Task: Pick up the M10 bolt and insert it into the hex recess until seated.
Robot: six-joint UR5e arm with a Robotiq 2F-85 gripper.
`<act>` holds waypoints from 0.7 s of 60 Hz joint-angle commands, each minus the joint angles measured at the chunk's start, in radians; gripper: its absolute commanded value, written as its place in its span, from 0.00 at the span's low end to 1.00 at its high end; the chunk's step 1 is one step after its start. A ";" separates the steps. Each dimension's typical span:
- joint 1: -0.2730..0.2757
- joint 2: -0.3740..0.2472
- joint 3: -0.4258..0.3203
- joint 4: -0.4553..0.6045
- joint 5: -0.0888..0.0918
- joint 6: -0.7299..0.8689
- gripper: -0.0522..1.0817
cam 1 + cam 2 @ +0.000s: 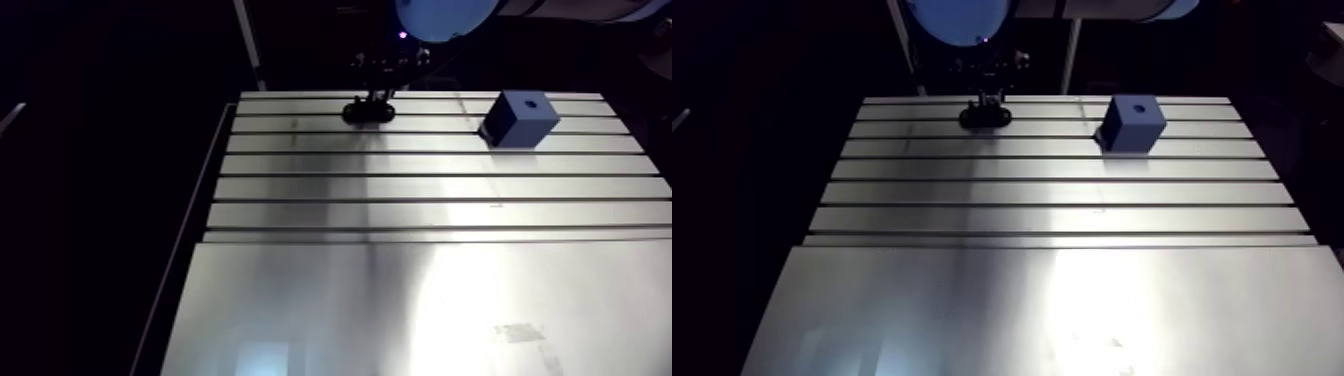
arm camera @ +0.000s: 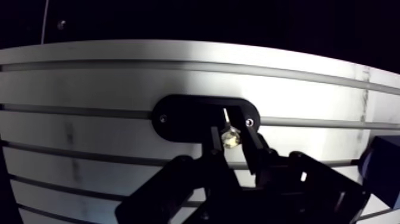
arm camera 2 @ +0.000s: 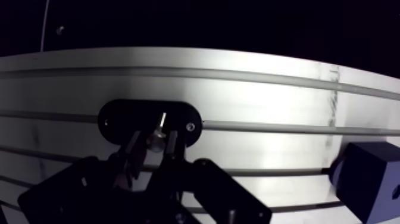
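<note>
Because the M10 bolt [image 2: 230,138] looks like bare steel, judge it stiff, dense and slick, best pinched across the head's flats. It lies on a black oval holder [image 2: 178,116] on the surface [image 1: 400,190], the gripper's [image 2: 231,137] 2 fingers [image 2: 215,149] open around its head, well apart from the blue block [image 1: 520,120].
</note>
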 commanded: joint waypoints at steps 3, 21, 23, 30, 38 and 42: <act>0.000 -0.001 -0.001 -0.001 0.000 0.000 0.63; 0.000 -0.001 0.001 -0.002 0.002 0.000 0.65; 0.000 -0.001 0.001 -0.002 0.002 0.000 0.65; 0.000 -0.001 -0.001 -0.002 0.002 -0.001 0.66; 0.000 0.000 -0.001 -0.002 0.002 -0.001 0.66; 0.000 0.000 -0.001 -0.002 0.002 -0.001 0.67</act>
